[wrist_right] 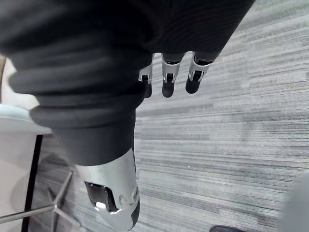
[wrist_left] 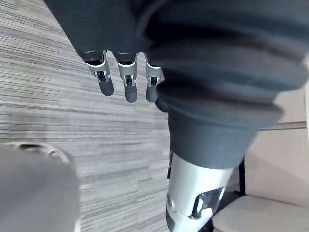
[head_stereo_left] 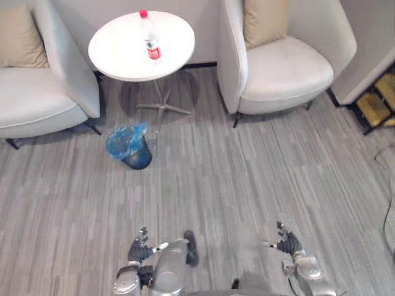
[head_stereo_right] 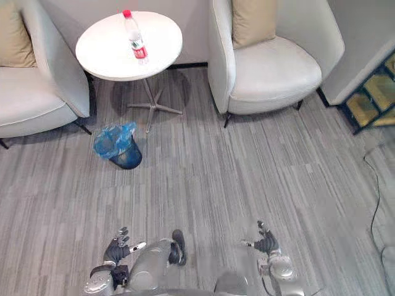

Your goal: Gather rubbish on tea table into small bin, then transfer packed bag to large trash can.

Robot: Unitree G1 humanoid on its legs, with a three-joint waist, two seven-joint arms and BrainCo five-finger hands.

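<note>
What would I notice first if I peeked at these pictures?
The clear bottle with its red cap pops out, sitting on the round white tea table between the left armchair and the right armchair. On the grey floor beside the table stands a small bin lined with a bright blue bag. Nearer the camera, the left hand and right hand are open and hold nothing.

White tea table [head_stereo_left: 117, 55], plastic bottle [head_stereo_left: 150, 41] on it, blue-bagged small bin [head_stereo_left: 133, 152] on grey floor [head_stereo_left: 247, 185]
</note>
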